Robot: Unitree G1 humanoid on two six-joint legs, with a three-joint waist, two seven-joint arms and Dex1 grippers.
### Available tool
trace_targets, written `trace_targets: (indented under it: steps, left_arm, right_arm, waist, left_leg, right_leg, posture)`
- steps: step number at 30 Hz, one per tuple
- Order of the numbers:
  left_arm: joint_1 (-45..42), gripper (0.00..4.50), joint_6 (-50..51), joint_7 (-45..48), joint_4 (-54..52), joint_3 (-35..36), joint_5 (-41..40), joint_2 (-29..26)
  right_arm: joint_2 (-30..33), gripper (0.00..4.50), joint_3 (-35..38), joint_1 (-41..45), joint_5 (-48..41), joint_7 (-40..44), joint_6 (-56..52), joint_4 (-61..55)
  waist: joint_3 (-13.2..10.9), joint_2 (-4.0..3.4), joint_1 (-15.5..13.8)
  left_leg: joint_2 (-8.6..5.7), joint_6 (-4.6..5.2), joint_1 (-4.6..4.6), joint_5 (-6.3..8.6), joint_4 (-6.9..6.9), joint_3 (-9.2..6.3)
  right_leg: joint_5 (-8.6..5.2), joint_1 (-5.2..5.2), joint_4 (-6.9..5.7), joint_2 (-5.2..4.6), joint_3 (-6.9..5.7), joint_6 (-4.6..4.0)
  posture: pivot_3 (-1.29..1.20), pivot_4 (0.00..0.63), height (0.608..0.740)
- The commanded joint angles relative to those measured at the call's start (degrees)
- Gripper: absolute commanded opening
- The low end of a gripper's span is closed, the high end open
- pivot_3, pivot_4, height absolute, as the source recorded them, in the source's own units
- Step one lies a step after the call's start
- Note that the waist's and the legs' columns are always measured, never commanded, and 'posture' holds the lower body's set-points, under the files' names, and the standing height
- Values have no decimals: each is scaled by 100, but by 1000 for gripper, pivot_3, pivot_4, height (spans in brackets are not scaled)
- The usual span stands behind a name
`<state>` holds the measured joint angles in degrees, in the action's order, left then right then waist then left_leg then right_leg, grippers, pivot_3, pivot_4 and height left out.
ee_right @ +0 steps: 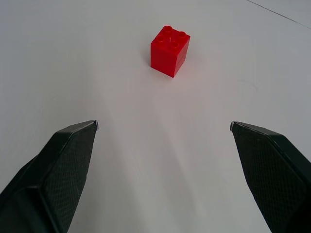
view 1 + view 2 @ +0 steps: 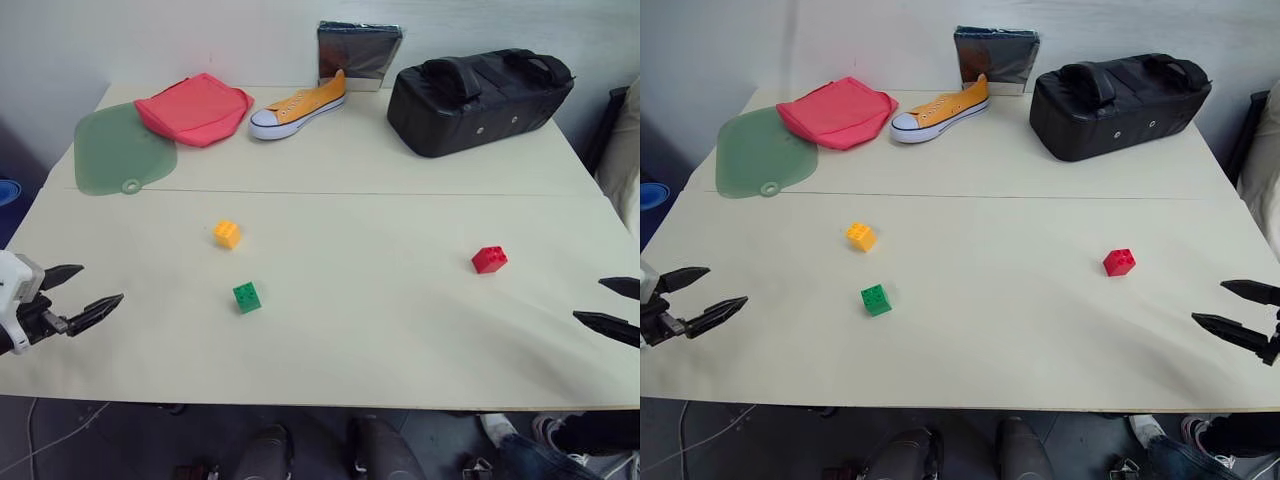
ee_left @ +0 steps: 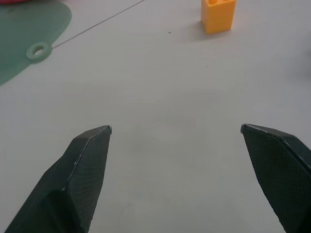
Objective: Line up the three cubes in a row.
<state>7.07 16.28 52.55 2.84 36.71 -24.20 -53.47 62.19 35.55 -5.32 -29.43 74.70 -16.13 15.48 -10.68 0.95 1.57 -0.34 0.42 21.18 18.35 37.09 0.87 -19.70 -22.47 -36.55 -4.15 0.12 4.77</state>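
Three studded cubes lie apart on the cream table. The yellow-orange cube sits left of centre, with the green cube just in front of it. Far to the right rests the red cube. My left gripper hovers open at the table's left edge, well left of the green cube; its wrist view catches the yellow-orange cube ahead. At the right edge my right gripper is open and empty, and the red cube lies ahead between its fingers' lines.
Along the back stand a black bag, an orange sneaker, a silver pouch, a red cloth and a green mat. A seam crosses the table behind the cubes.
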Motion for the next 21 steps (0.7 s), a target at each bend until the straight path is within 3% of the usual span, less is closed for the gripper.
trace_targets:
  steps: [1, 9, 13, 18, 21]
  left_arm:
    - [4, 4492, 132, -91, -207, 160, -43, -42]
    - [85, 4492, 231, -207, -337, 89, 37, 20]
    - [-32, 4492, 461, -424, -450, -45, 33, 85]
    - [-306, 4492, 1093, -382, -1459, -527, -476, 168]
    - [-918, 4492, 1499, -167, -1871, -1016, -879, 59]
  right_arm:
    - [-87, 4500, 259, -78, -87, -108, -62, -253]
    - [-183, 4500, 275, -140, -25, -344, -192, -559]
    - [-274, 4500, 133, 43, 327, -889, 139, -586]
    - [-587, 4500, -32, 251, 266, -1493, -184, -1285]
    - [-779, 4500, -239, 496, 171, -2004, -719, -1762]
  waist:
    - [0, 0, 1]
    - [0, 0, 0]
    - [0, 0, 1]
    - [0, 0, -1]
    - [0, 0, -17]
  left_leg:
    - [0, 0, 0, 0, -1, 0]
    - [0, 0, 0, 0, 1, 0]
    - [0, -1, 0, 0, 4, 0]
    - [-1, -2, 1, -1, 7, 0]
    - [-2, -7, 1, -5, 19, 0]
  right_leg:
    - [0, 0, 0, 0, 0, 0]
    - [0, 0, -1, 0, 1, 0]
    - [0, 0, -6, 0, 0, 0]
    - [1, 0, -12, 0, 1, 2]
    - [1, -1, -30, 1, 0, 3]
  posture:
    - [0, 150, 740]
    - [0, 150, 740]
    - [0, 150, 740]
    - [0, 150, 740]
    - [0, 150, 740]
